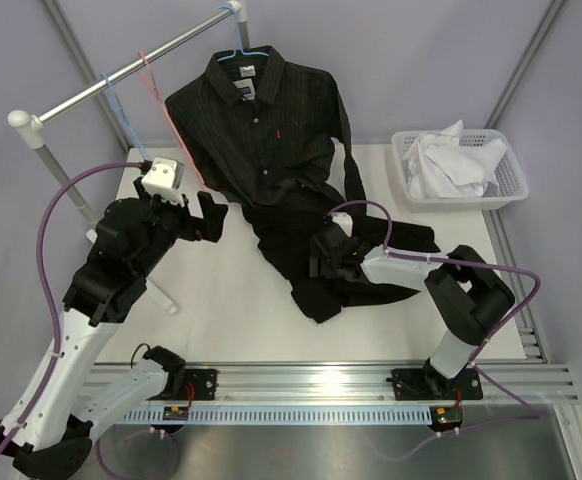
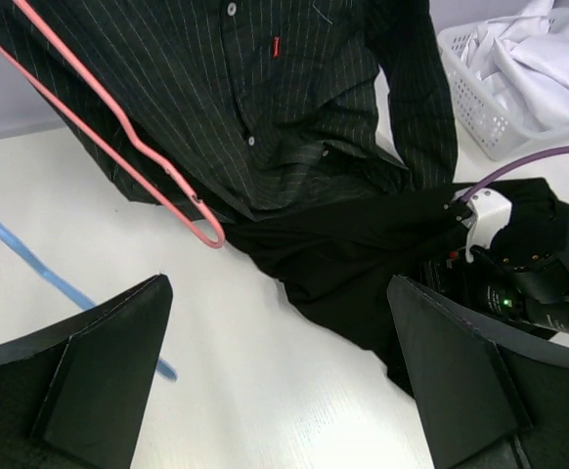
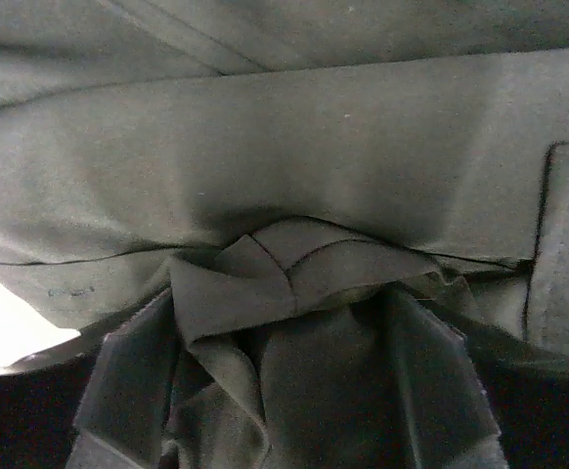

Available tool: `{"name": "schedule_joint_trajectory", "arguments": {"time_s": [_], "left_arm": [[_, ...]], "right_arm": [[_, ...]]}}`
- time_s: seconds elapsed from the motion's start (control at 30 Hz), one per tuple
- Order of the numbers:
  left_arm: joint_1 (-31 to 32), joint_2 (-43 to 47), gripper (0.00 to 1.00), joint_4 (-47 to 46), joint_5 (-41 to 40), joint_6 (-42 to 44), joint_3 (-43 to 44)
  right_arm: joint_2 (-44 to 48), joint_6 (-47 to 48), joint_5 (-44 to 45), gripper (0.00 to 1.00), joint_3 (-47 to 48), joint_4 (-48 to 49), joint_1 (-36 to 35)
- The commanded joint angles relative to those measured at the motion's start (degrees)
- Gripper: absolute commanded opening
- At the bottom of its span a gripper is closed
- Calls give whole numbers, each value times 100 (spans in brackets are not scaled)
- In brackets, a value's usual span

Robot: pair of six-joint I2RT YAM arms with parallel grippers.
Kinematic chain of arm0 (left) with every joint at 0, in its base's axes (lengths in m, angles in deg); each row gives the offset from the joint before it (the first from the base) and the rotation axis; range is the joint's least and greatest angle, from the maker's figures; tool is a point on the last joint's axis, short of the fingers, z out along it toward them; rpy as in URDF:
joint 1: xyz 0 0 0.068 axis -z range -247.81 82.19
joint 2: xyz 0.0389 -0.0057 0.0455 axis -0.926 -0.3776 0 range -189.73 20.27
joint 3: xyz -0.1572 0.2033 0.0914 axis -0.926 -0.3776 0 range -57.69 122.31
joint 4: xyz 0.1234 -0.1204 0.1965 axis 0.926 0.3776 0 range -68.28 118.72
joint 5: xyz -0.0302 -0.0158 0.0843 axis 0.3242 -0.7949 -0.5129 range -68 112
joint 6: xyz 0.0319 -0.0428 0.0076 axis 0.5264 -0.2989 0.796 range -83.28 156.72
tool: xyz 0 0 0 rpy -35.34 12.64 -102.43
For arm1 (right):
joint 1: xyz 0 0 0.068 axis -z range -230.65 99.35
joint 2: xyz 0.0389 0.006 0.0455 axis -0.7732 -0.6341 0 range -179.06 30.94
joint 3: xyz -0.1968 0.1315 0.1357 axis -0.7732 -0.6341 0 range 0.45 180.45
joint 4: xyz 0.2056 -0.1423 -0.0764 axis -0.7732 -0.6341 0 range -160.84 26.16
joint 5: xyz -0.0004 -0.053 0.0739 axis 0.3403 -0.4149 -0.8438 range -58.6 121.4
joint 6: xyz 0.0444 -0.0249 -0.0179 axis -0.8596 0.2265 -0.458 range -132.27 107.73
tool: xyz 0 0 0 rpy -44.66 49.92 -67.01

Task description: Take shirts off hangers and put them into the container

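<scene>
Two black shirts are in view. The plain black shirt [image 1: 311,285] lies crumpled on the white tabletop [image 1: 231,320], directly under the right end effector [image 1: 321,262]. That arm reaches low and leftward from its base, elbow bent, wrist tipped down onto the cloth. In the right wrist view its fingers [image 3: 118,391] stand wide apart, with a raised fold of the black cloth between them; we see the fold touching them but not clamped, so we read the jaws as parted.

The pinstriped black shirt [image 1: 261,120] hangs on a light blue hanger [image 1: 241,50] from the silver rail [image 1: 121,75], and its lower edge drapes down to meet the plain shirt on the tabletop. The left end effector [image 1: 213,218] hovers above the tabletop just left of this hanging shirt, its jaws fully spread and holding nothing. The left arm rises from its base, folds at the elbow, and points toward the shirts.

An empty pink-red hanger [image 1: 166,115] hangs from the rail beside the pinstriped shirt (its lower corner sits just ahead of the left jaws in the wrist view), with a second blue hanger [image 1: 121,115] further left.

At the far right, well apart from both arms, the white basket [image 1: 511,185] holds the white shirt [image 1: 451,160].
</scene>
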State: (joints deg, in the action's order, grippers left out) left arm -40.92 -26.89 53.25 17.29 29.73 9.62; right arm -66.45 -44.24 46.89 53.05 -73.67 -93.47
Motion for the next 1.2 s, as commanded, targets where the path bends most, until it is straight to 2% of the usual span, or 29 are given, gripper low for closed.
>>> {"name": "schedule_joint_trajectory", "arguments": {"time_s": [0.0,0.1,0.13,0.2,0.23,0.4,0.53,0.67,0.9,1.17], "left_arm": [[-18,162,99,-560,58,109,-77],[-18,172,99,-577,40,118,-113],[-18,189,99,-604,40,127,-121],[-18,189,99,-604,14,127,-139],[-18,189,99,-604,14,136,-130],[-18,216,99,-604,-3,136,-139],[-18,242,99,-613,-39,153,-148],[-9,277,99,-630,-65,153,-148],[-18,286,99,-630,-83,180,-157],[-18,277,99,-648,-48,171,-183]], "right_arm": [[-35,-328,174,67,-152,349,-41],[228,-337,270,37,-258,332,-41],[498,-319,366,21,-268,254,-41],[877,-214,525,5,-250,87,-41],[1323,-153,726,0,-207,-132,-41],[2731,506,1202,0,610,-897,125],[3698,1165,1317,0,1550,-1258,581],[3832,1947,1422,0,3006,-1461,872],[3666,2967,1458,0,4845,-1250,917],[3288,3855,1694,0,5637,-837,1004]]}}
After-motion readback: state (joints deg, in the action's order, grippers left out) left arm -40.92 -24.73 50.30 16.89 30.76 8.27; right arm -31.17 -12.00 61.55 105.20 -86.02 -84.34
